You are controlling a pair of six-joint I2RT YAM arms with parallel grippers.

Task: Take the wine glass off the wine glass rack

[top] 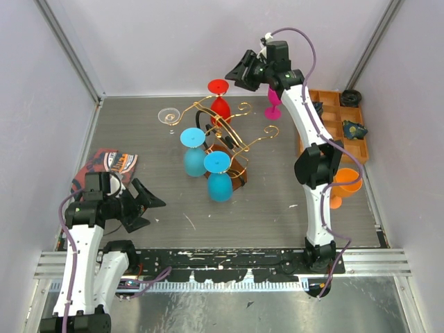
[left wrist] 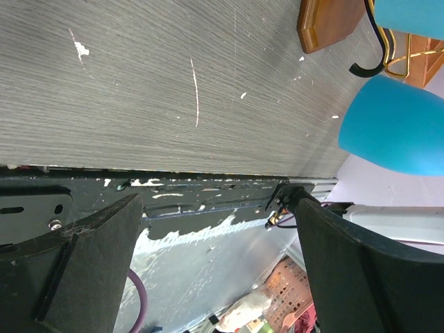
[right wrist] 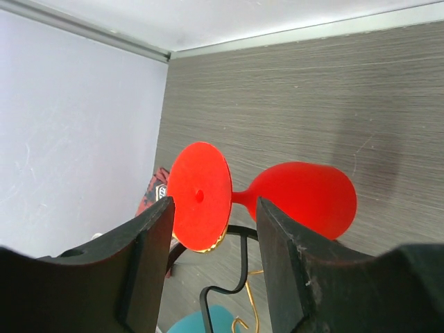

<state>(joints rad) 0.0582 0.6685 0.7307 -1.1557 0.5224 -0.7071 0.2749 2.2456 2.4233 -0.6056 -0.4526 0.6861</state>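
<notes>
Bright, even light falls from overhead in all three views; the grey table (top: 277, 201) carries only soft shadows, the darkest a blurred patch near the red wine glass (right wrist: 298, 198); the white walls (top: 173, 41) show no harsh glare; the right pincer (right wrist: 215, 205) and left pincer (left wrist: 216, 205) loom dark and slightly soft up close; the clutter (left wrist: 270, 305) past the table edge is out of focus.

Pale walls (top: 173, 41) close in a grey wood-grain tabletop (top: 277, 201), scuffed with white scratches; aluminium posts (top: 69, 48) run up the far corners; below the near edge, perhaps a pink basket (left wrist: 288, 281), blurred.
</notes>
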